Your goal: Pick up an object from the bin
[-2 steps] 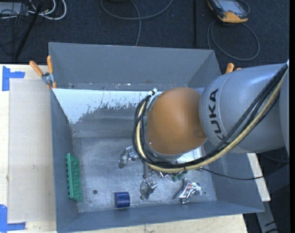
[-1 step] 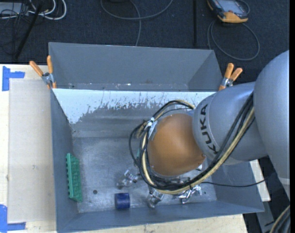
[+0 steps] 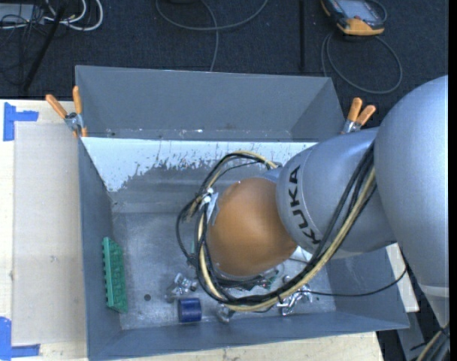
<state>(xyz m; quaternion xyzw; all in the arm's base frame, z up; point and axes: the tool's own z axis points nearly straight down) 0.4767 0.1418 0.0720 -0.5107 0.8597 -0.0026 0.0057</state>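
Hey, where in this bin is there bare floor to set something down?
Bare floor lies between the green toothed strip and the arm's orange cover, running up to the back wall. The front is crowded: a blue cylinder and small metal bits sit by the arm's cables.

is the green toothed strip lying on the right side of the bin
No, the green toothed strip lies by the bin's left wall, well clear of the arm's orange cover.

light: bright, overhead | glare: bin (image 3: 138, 153) far wall | shadow: floor under arm (image 3: 341, 194)
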